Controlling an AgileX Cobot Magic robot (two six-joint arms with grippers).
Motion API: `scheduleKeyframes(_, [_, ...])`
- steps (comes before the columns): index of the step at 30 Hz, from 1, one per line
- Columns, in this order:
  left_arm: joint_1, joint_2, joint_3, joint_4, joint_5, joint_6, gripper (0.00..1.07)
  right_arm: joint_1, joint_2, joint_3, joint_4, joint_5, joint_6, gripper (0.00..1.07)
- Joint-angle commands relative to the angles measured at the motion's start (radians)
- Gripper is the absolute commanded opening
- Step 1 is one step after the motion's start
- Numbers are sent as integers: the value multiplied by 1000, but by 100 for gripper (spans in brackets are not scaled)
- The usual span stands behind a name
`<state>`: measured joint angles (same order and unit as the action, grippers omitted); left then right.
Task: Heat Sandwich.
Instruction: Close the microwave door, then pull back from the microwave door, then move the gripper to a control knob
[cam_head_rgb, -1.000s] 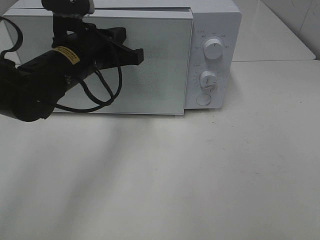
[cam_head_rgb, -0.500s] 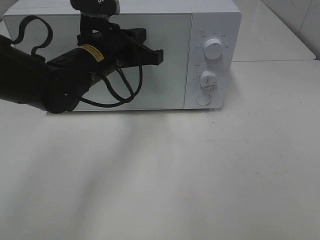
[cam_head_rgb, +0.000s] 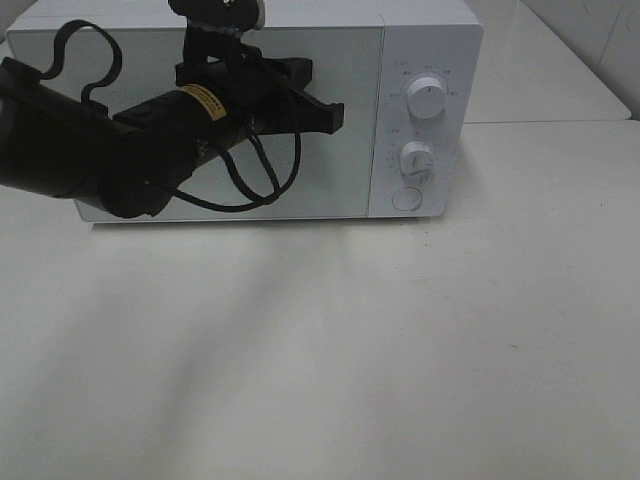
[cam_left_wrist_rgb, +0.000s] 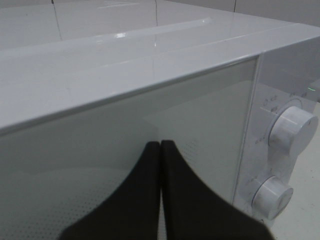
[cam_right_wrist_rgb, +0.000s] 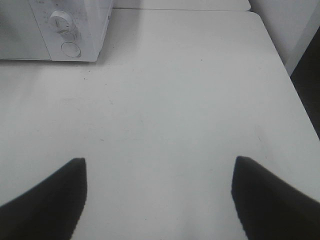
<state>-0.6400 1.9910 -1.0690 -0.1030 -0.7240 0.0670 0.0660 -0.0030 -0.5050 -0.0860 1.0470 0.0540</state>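
Note:
The sandwich is out of view. A white microwave stands at the back of the table with its glass door closed flush. My left gripper is shut and holds nothing; its tips are right at the door's upper part, near the control panel. In the left wrist view the two black fingers press together in front of the door. My right gripper is open over bare table, off to the right of the microwave, with nothing between its fingers; it does not show in the exterior view.
The control panel has an upper knob, a lower knob and a round button. A white table spreads in front of the microwave. Its right edge runs past my right gripper.
My left arm has swept to the right along the microwave front, and the door, slightly ajar before, now sits flush. The right gripper shows no change.

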Motion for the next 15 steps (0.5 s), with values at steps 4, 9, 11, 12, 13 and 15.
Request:
scheduleKeyframes(4, [37,4,-29,-126,0,-4,0,-7,-27,0,-4,-10,-1,76])
scheduleKeyframes(9, [29,-26,-21,-126,59,-2,0,-7,-27,0,-4,-10,-1,76])
scheduleKeyframes(11, [20,-53,18,-126,57,0,0,-7,-27,0,-4,-10,-1,76])
scheduleKeyframes(12, [20,-53,18,-126,57,0,0,-7,-27,0,-4,-10,-1,76])
scheduleKeyframes(13, [17,-60,32,-126,53,0,0,-7,-27,0,-4,-10,-1,76])
scheduleKeyframes(15, [15,-82,72,-126,52,1,0,-7,-27,0,-4,-10,-1,76])
